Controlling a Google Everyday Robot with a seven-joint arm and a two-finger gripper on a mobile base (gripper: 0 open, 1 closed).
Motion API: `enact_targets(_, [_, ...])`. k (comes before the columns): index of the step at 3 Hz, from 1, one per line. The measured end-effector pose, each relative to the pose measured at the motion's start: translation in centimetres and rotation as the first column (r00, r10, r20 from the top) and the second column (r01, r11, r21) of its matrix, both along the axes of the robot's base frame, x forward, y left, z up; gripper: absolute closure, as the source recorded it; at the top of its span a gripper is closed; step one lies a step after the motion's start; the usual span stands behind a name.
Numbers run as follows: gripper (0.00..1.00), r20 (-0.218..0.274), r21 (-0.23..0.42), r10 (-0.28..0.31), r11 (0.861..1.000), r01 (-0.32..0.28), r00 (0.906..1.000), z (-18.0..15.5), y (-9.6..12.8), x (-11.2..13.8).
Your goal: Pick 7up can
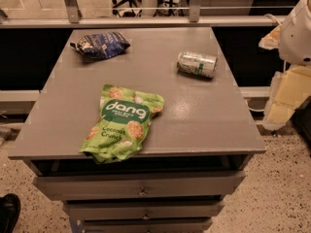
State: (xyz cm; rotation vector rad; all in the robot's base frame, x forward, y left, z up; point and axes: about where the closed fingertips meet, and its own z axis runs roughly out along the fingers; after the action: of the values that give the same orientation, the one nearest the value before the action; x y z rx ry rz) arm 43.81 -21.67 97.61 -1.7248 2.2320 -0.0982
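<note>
The 7up can (197, 64) lies on its side on the grey table top (194, 115), toward the back right. It is silvery-white with green markings and its shiny end faces left. My arm's white housing (296, 30) shows at the right edge of the camera view. Below it hangs my gripper (284, 98), pale yellowish, off the table's right side. It is to the right of the can, well apart from it, and holds nothing that I can see.
A green Dang coconut crunch bag (124, 123) lies at the front, overhanging the table's front edge. A dark blue snack bag (101, 44) lies at the back left. Drawers (141, 186) sit under the top. A rail (146, 21) runs behind the table.
</note>
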Motion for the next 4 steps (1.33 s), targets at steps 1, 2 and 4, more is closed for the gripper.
enact_targets(1, [0.0, 0.013, 0.006, 0.001, 1.0, -0.001, 0.9999, 0.2, 0.1, 0.1])
enact_targets(2, [0.0, 0.067, 0.046, 0.01, 0.999, -0.013, 0.9977, 0.1, 0.6, 1.6])
enact_targets(4, [0.0, 0.223, 0.216, 0.01, 0.975, -0.06, 0.9747, -0.5, 3.1, 11.5])
